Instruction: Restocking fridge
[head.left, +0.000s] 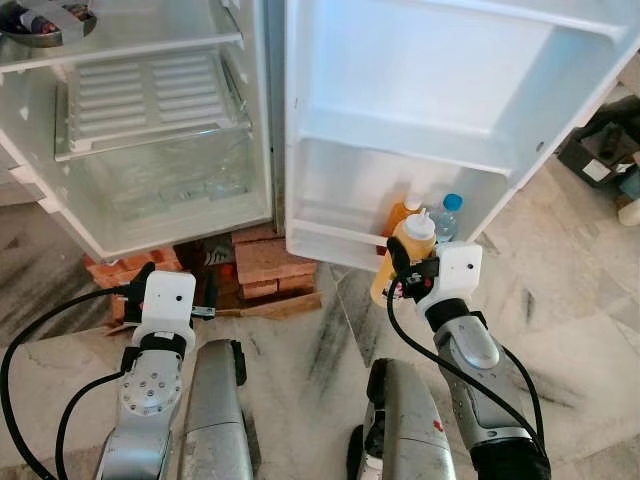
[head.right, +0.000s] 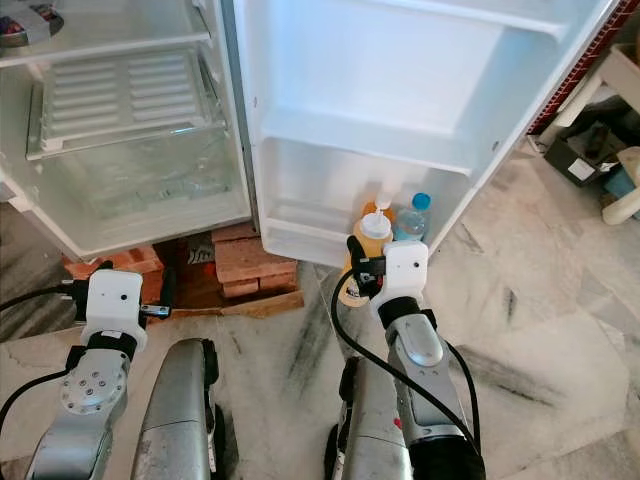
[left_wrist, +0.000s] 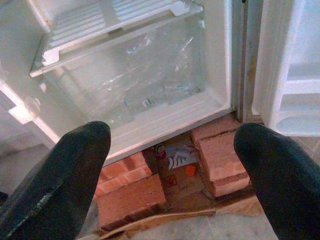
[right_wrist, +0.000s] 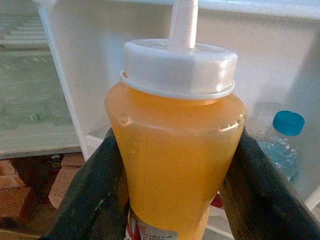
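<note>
Our right gripper (head.left: 405, 272) has its two black fingers (right_wrist: 95, 195) closed on the sides of a squeeze bottle (right_wrist: 177, 150) of orange sauce, held upright just in front of the lowest shelf of the open fridge door (head.left: 420, 90). We judge the bottle nearly full, so fairly heavy for its size, with soft, smooth plastic walls that would give under a hard squeeze. The wide body below the white cap, where we hold it, looks like the safest grip. Our left gripper (left_wrist: 170, 175) hangs spread wide and holds nothing, pointing at the clear drawer (left_wrist: 130, 85) low in the fridge. On the door shelf (head.left: 330, 240) a second orange bottle (head.left: 403, 212) and a blue-capped water bottle (head.left: 447, 218) already stand, and our bottle must clear these and the shelf's front lip. Red bricks (head.left: 270, 262) prop the fridge on the marble floor (head.left: 560, 300).
</note>
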